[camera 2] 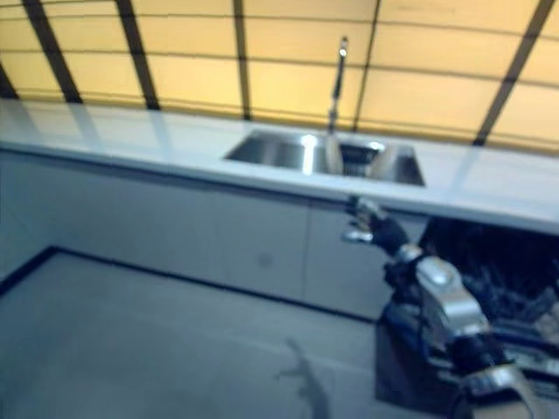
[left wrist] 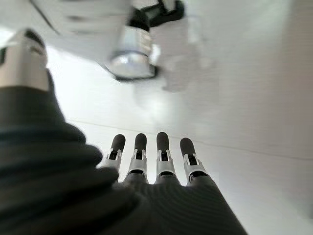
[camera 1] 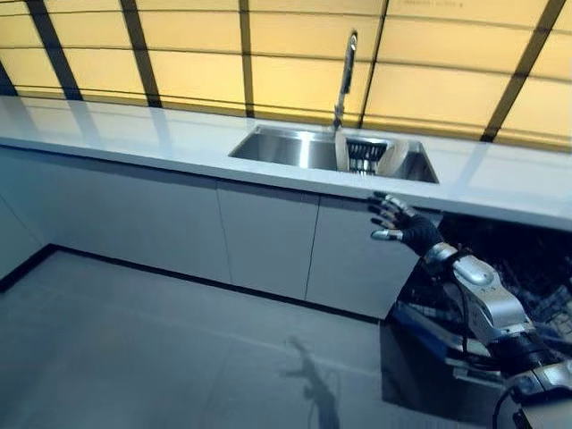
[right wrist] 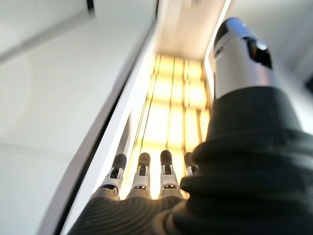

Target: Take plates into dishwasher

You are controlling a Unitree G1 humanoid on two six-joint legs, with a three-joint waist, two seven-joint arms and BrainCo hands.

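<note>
Two pale plates (camera 1: 340, 152) (camera 1: 391, 157) stand on edge in the steel sink (camera 1: 277, 146), beside a dark rack (camera 1: 365, 153). My right hand (camera 1: 398, 225) is open and empty, raised in front of the counter edge just below the sink's right end. It also shows in the right wrist view (right wrist: 146, 186) with straight fingers pointing along the counter's underside. The dishwasher (camera 1: 527, 268) is open at the right, behind my right arm, with its dark door (camera 1: 420, 366) lowered. My left hand (left wrist: 156, 171) shows only in its wrist view, open and empty over the floor.
A tall faucet (camera 1: 346, 76) rises behind the sink. The white counter (camera 1: 134, 130) runs across the view above grey cabinet fronts (camera 1: 179, 214). A yellow panelled wall (camera 1: 197, 54) is behind. Grey floor (camera 1: 134, 349) spreads to the left.
</note>
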